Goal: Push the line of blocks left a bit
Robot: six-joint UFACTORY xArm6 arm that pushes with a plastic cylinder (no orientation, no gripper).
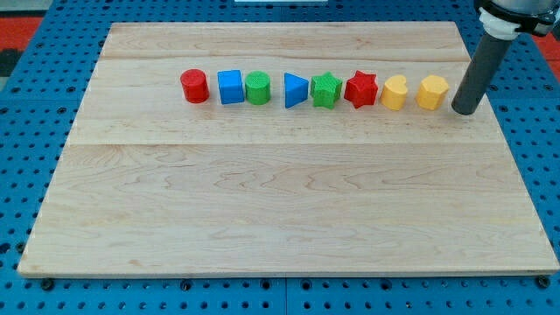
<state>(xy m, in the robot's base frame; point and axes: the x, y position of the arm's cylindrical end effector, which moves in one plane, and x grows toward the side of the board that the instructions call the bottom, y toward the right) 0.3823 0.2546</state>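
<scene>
Blocks in a line across upper table [289,219]: red cylinder [194,87] at view's left end, yellow hexagonal block [432,92] at right end. My tip [465,111] just right of it, apart; no grasping end effector. Push apparently not begun.

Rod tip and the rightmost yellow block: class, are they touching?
Apart. In the camera view, a thin strip of bare board shows between my tip and the yellow block at the line's right end.
</scene>
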